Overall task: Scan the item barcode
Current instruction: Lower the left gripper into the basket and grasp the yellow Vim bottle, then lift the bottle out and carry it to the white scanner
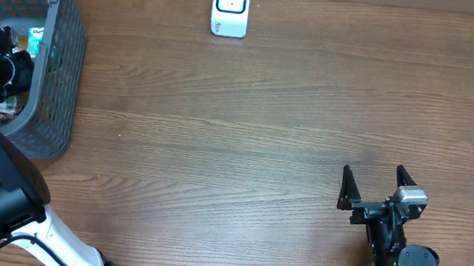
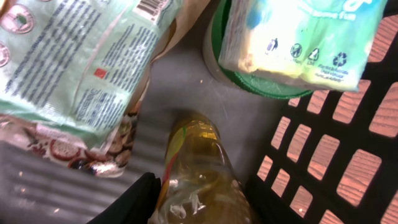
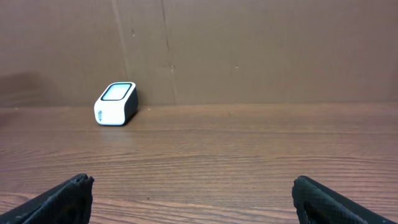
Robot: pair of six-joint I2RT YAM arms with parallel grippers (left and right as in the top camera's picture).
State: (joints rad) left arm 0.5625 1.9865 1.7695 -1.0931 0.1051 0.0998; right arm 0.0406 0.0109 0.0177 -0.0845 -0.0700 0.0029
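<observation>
While the clear plastic bottle of yellow liquid [image 2: 200, 167] lies on the floor of the grey mesh basket [image 1: 57, 77] at the table's far left edge, the left gripper [image 1: 10, 68] sits down inside that basket right over it. Two black fingers show in the left wrist view, one on each side of the bottle; cannot tell if the pincer is clamped on the bottle or only close to it. Pale green printed packet [image 2: 68, 62] lies up-left of the bottle, barcode at its top edge. Round green tub [image 2: 249, 82] sits up-right of the bottle, with a white-and-yellow wrapped pack [image 2: 292, 34] on top of it. Basket lattice wall is on the right. White box scanner with a dark-framed window [image 1: 231, 5] stands at the table's far edge, well apart from the basket. Right gripper [image 1: 374, 172] is at the near right over bare brown wooden table [image 1: 246, 134], fingers spread wide, holding nothing.
</observation>
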